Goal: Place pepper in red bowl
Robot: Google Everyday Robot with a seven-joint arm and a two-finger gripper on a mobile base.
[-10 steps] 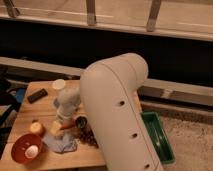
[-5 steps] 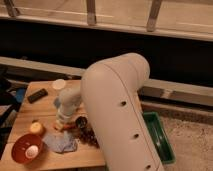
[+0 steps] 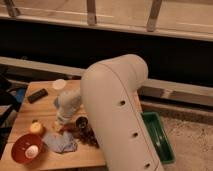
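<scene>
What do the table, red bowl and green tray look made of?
The table: likely wood, pale matte top. The red bowl: probably plastic, uniform colour. The green tray: probably moulded plastic, thin rim. The gripper is low over the table, right of the yellow fruit.

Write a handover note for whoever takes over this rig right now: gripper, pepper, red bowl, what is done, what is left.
Gripper: low over the table, between the yellow fruit and a dark cup.
Pepper: seems to be the reddish sliver at the gripper, just above the blue cloth; held or lying, cannot tell.
Red bowl: near-left corner of the table, a white thing in it, no pepper.
Done: gripper is at the pepper.
Left: secure it, carry it to the bowl, release.
</scene>
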